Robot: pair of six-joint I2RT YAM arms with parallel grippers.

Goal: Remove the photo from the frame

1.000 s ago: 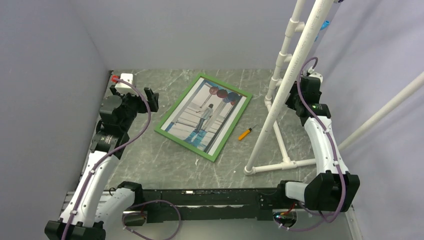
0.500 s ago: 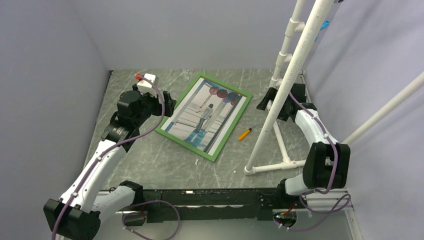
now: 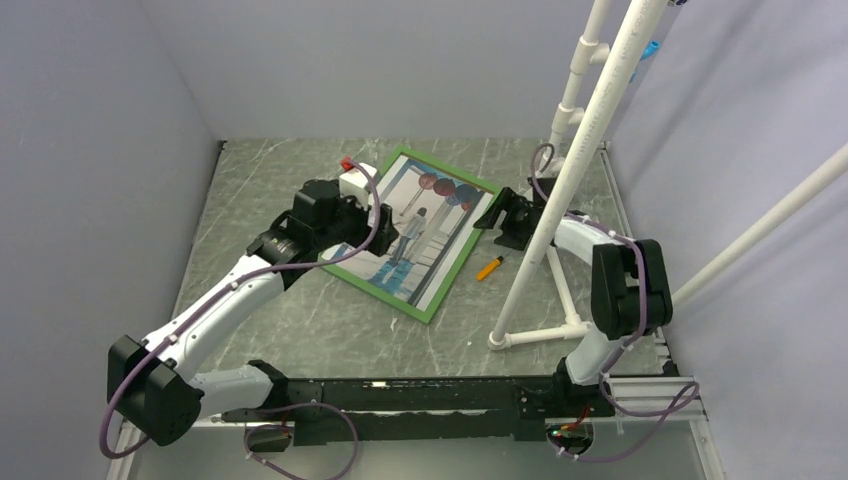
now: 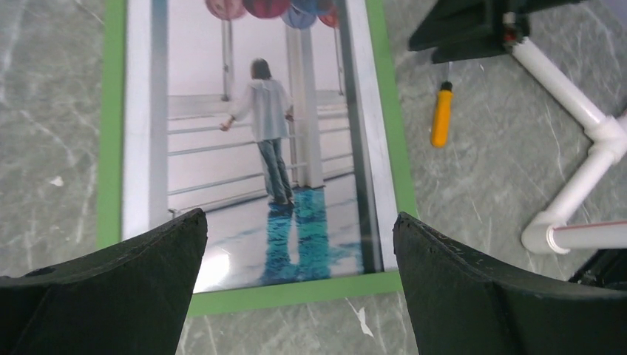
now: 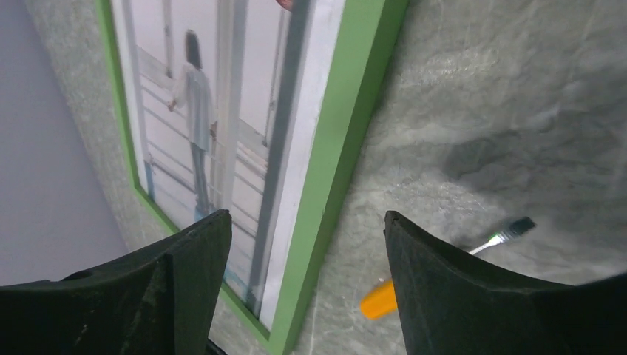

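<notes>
Frame [image 3: 366, 289] lay flat, face up, mid table [image 3: 300, 320], photo [image 3: 440, 240] still in it. L gripper [image 4: 296, 222] hung over photo's near end, jaws wide apart, nothing btwn. R gripper [image 5: 304, 218] sat low over frame's R edge, jaws apart, empty; contact w/ frame: couldn't tell. Orange-handled screwdriver [image 3: 489, 268] lay just beside frame, near white pipe stand [image 3: 575, 160].

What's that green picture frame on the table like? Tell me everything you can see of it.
The frame is a thin green rectangle, looking like painted wood, lying flat and face up on the grey marbled table, turned diagonally. The photo sits inside it. The left pincer hovers open above it, the right pincer open beside a long side; neither grips it.
</notes>
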